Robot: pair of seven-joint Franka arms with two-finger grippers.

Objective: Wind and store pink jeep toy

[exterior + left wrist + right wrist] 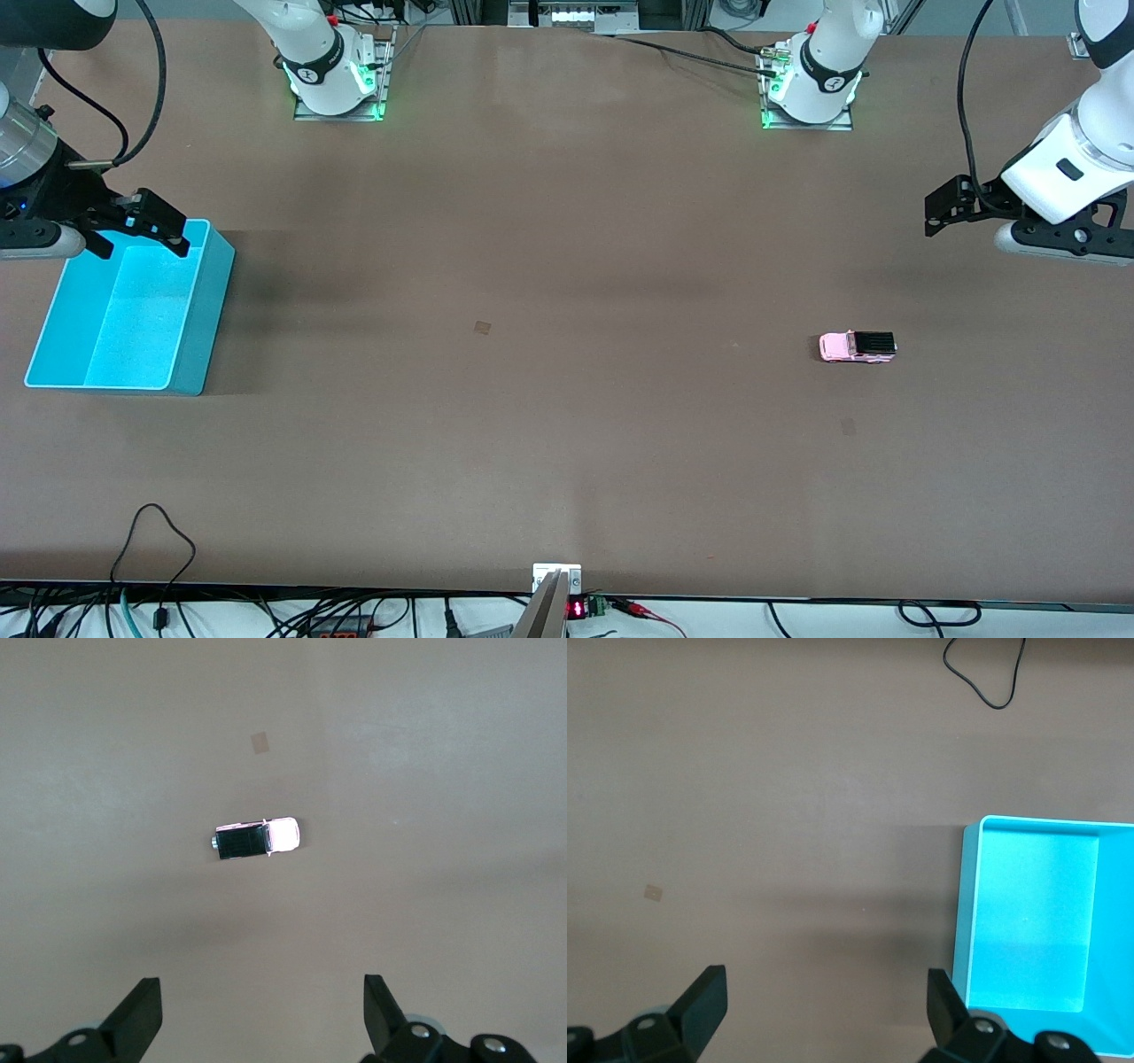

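Note:
The pink jeep toy (857, 346) stands on its wheels on the brown table toward the left arm's end, black roof up. The left wrist view shows the jeep toy (257, 838) from above. My left gripper (941, 211) hangs open and empty in the air over the table near that end; in its own view the left gripper (262, 1010) has bare table between its fingers. My right gripper (142, 239) hovers open and empty over the edge of the cyan bin (208, 310); the right wrist view shows the right gripper (827, 1001) beside the bin (970, 904).
The cyan bin has nothing in it. A small tan mark (482, 327) lies mid-table. A black cable loop (155, 540) rests near the table edge closest to the front camera. The arm bases (337, 80) stand along the table's farthest edge.

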